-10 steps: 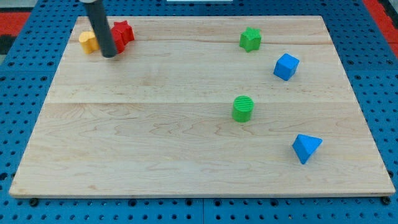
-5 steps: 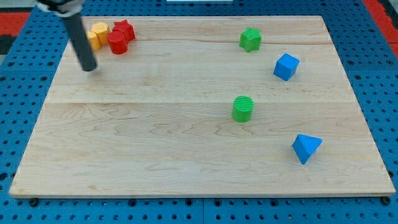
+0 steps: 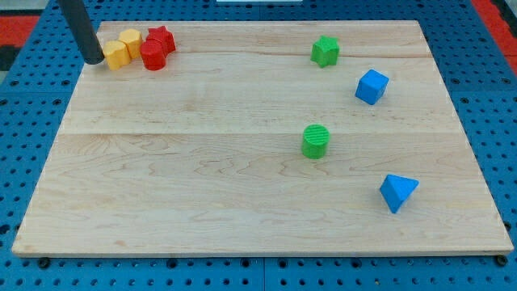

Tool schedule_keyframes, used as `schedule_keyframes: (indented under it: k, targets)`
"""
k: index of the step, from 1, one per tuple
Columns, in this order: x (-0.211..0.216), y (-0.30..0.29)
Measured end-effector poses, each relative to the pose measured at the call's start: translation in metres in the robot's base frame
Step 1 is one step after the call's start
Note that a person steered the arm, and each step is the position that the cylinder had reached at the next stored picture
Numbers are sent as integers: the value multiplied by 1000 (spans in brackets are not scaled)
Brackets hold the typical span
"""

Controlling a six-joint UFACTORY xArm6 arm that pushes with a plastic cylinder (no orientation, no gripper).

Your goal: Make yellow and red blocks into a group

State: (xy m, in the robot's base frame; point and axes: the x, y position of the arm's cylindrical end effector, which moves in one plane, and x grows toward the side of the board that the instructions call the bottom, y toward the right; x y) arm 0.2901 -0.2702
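A pale wooden board (image 3: 242,162) rests on a blue perforated base (image 3: 24,145). Near the board's top-left corner, 4 blocks form a tight cluster: a yellow block (image 3: 115,55) at the view's left, a yellow hexagon (image 3: 131,40) just above and right of it, a red cylinder (image 3: 153,55) and a red star (image 3: 161,37). My tip (image 3: 94,59) sits just to the view's left of the yellow block, very close; contact cannot be told. The arm carries no jaws, only the dark rod. Well apart lie a green star (image 3: 325,50), a blue cube (image 3: 371,86), a green cylinder (image 3: 316,141) and a blue wedge-like block (image 3: 397,192).
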Motion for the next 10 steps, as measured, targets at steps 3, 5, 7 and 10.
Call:
schedule_keyframes:
  k: [3, 5, 7, 10]
  targets:
    - [6, 52]
    - [48, 114]
    - [21, 159]
    - [13, 175]
